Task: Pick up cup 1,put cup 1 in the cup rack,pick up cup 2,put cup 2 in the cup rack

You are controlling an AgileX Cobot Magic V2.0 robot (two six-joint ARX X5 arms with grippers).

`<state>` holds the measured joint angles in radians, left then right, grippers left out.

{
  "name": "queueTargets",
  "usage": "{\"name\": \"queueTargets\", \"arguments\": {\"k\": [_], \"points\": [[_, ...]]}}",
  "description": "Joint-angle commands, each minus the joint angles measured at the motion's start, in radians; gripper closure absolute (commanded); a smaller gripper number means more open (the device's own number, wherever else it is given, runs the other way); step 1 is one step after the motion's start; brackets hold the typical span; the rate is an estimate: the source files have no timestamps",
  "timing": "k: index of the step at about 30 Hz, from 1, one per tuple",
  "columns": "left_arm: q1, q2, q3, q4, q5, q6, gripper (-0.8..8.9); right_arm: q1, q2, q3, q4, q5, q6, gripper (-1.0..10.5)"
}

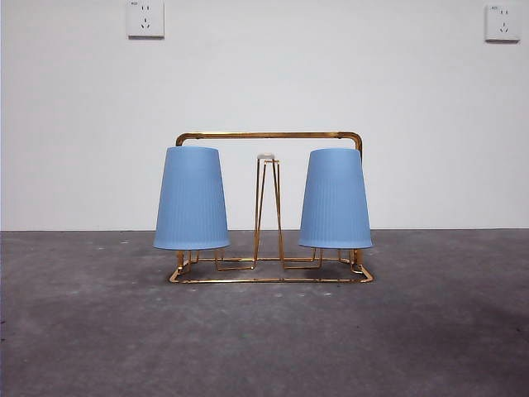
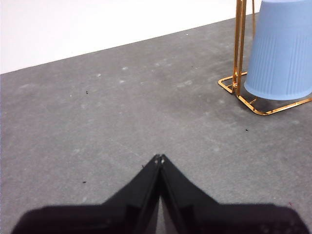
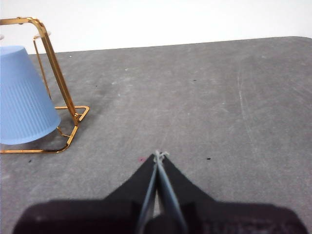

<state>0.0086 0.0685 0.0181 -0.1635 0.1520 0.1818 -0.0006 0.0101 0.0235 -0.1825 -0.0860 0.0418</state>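
While both cups sit inverted on cup rack, clenched end effectors rest apart.

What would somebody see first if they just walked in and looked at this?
Two blue cups, upside down on a gold cup rack in the middle of the grey table: one cup on the left, one on the right. Between them stands one bare white-tipped prong. Both arms wait away from the rack.
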Motion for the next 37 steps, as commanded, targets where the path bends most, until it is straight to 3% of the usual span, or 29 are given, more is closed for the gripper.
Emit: {"name": "queueTargets", "arguments": {"k": [1, 37], "points": [[0.003, 0.0, -0.01, 0.004, 0.005, -0.006, 8.17, 0.0, -0.001, -0.008, 0.003, 0.001, 0.011, 9.5], [0.003, 0.0, -0.01, 0.004, 0.005, -0.006, 8.17, 0.0, -0.001, -0.008, 0.003, 0.001, 0.011, 9.5]]}}
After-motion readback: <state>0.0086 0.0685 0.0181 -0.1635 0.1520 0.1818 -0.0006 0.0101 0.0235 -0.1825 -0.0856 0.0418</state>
